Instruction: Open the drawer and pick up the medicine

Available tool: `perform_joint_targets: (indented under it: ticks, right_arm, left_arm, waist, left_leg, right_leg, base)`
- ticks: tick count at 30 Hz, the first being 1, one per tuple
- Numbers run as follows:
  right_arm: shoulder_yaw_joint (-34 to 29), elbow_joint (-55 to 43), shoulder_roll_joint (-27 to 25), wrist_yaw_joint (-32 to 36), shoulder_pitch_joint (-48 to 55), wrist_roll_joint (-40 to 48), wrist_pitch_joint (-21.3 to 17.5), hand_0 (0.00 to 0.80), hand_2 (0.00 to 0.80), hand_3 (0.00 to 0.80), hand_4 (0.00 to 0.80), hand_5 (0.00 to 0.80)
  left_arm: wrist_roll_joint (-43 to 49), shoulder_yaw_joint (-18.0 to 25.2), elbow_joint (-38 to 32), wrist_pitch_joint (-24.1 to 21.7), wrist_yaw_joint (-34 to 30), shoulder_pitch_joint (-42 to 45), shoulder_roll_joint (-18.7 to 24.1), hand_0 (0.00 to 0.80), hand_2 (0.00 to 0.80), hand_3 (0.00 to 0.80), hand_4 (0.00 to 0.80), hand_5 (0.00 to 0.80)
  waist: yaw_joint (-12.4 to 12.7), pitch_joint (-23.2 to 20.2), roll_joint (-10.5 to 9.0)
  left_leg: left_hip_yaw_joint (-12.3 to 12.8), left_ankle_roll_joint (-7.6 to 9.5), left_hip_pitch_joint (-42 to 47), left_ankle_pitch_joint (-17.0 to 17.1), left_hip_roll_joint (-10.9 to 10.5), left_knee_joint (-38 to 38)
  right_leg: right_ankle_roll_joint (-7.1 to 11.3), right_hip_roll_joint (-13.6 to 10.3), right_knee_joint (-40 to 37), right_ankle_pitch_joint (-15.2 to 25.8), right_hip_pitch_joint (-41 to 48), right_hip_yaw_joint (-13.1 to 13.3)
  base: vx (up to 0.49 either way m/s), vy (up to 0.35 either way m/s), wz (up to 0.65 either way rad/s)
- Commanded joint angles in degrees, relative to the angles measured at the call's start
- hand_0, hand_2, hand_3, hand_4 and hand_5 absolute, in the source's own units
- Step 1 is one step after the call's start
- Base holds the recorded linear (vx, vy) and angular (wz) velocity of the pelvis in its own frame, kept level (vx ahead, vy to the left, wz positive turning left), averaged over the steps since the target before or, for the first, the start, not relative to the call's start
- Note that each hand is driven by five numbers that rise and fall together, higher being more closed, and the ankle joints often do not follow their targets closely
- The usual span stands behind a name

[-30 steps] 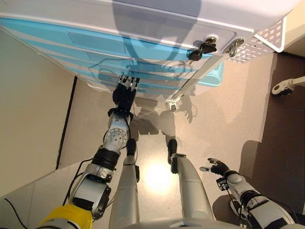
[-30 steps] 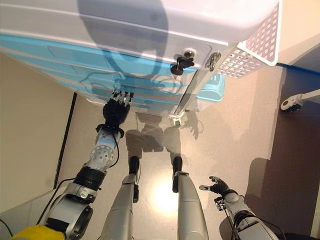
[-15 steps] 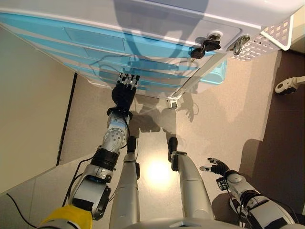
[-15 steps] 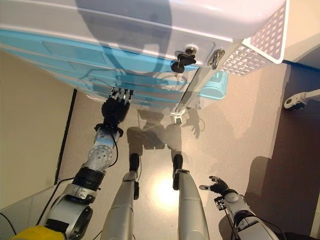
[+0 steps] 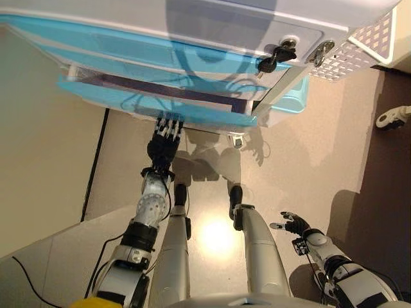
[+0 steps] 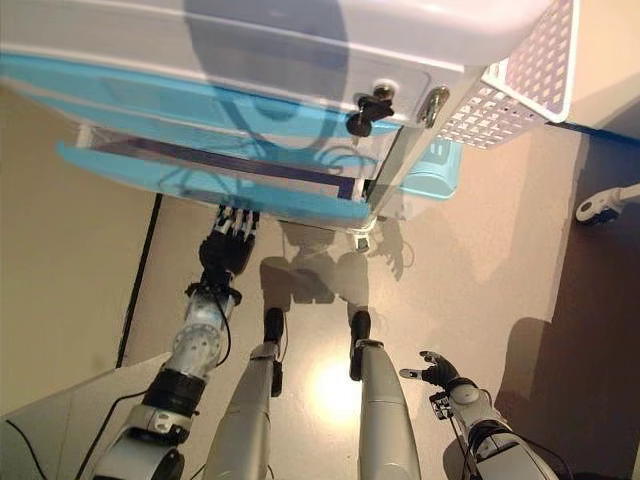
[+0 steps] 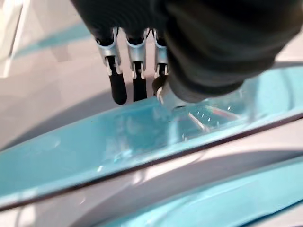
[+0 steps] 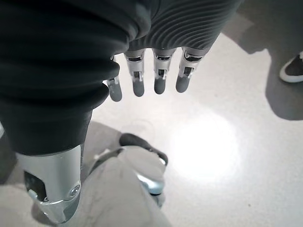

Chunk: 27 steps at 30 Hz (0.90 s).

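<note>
A white cabinet holds several translucent blue drawers. One drawer stands pulled out, a dark strip of its inside showing; no medicine can be made out in it. My left hand reaches up just below this drawer's front, half closed, its bent fingers hooked with their dark tips on the blue front lip. My right hand hangs low at the lower right, far from the cabinet, its fingers relaxed and empty.
A black key sticks in a lock at the cabinet's right corner, beside a metal latch. A white perforated basket sits at the right of the cabinet. A white wheeled foot rests on the darker floor at the right.
The blue drawer has slid out of the cabinet toward me, and my left hand has drawn back with it. The right hand has stayed where it was.
</note>
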Motion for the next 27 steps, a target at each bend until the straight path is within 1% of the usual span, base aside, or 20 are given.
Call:
perform_joint_targets:
  ticks: [1, 8, 16, 20, 27]
  right_arm:
    - [-0.1, 0.3, -2.6, 0.0, 2.1, -1.4, 0.7, 0.0, 0.0, 0.0, 0.0, 0.0]
    - [-0.4, 0.0, -3.1, 0.0, 2.7, -1.8, 0.7, 0.0, 0.0, 0.0, 0.0, 0.0]
    - [-0.6, -0.4, -3.2, -0.1, 2.7, -1.8, 0.8, 0.0, 0.0, 0.0, 0.0, 0.0]
    - [-0.8, -0.8, -3.5, -0.3, 3.1, -2.2, 0.9, 0.0, 0.0, 0.0, 0.0, 0.0]
    - [-0.8, -1.9, -4.0, -0.7, 3.6, -2.7, 1.1, 0.0, 0.0, 0.0, 0.0, 0.0]
  left_arm:
    - [-0.9, 3.2, -4.4, -1.6, -2.0, 4.0, 1.8, 0.8, 0.8, 0.8, 0.8, 0.8]
    - [-1.1, 3.1, -5.0, -1.1, -2.5, 7.2, 1.3, 0.8, 0.8, 0.8, 0.8, 0.8]
    - [-3.1, 2.8, -6.2, 0.2, -2.2, 12.9, 1.1, 0.8, 0.8, 0.8, 0.8, 0.8]
    - [-4.9, 2.8, -6.4, 2.0, -2.3, 18.4, 1.7, 0.8, 0.8, 0.8, 0.8, 0.8]
    - [-6.9, 2.5, -5.4, 3.9, -2.0, 24.0, 2.8, 0.8, 0.8, 0.8, 0.8, 0.8]
  waist:
    - [-0.1, -2.8, -0.71]
    - [0.2, -2.6, -0.54]
    - [0.8, -2.3, -0.28]
    - [1.3, -2.0, 0.01]
    - [2.0, -1.9, 0.42]
  left_leg:
    - [0.7, 5.12, -5.6, 0.2, -2.6, 2.1]
    - [0.9, 5.3, -5.7, 0.1, -2.7, 2.5]
    - [1.1, 5.42, -5.8, 0.5, -2.7, 2.1]
    - [1.1, 5.52, -5.6, 0.6, -2.8, 2.0]
    - [1.0, 5.57, -5.0, 1.1, -2.9, 1.6]
  right_leg:
    - [2.68, 0.9, -4.7, 5.0, -0.2, 0.1]
    - [2.59, 0.8, -4.4, 5.0, -0.3, 0.1]
    - [2.64, 0.7, -4.9, 5.3, -0.1, 0.0]
    - [2.67, 0.6, -4.9, 5.3, 0.1, -0.1]
    - [2.6, 0.4, -4.7, 5.1, 0.8, -0.6]
  base:
    - [-0.022, 0.026, -0.05]
    - [0.0, 0.0, 0.0]
    - [0.0, 0.0, 0.0]
    - [0.0, 0.0, 0.0]
    - [-0.004, -0.005, 0.02]
